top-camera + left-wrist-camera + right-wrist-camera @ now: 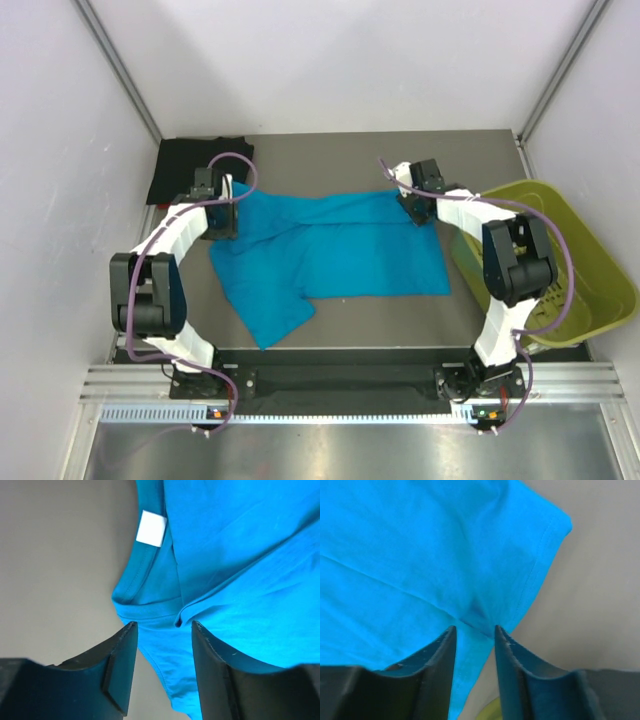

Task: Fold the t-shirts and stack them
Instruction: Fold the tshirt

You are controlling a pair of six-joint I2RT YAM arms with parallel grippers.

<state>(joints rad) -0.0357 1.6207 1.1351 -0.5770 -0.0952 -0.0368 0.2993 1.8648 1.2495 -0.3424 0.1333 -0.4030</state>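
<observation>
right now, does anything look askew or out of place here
The teal t-shirt is askew: unevenly folded, one flap trailing toward the near left, creased by the collar. The black t-shirt lies flat in the far left corner. Nothing spilled or damaged.

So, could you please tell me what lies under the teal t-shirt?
The teal t-shirt lies on the grey table, which shows beside its edges. Anything else beneath it is hidden by the cloth.
</observation>
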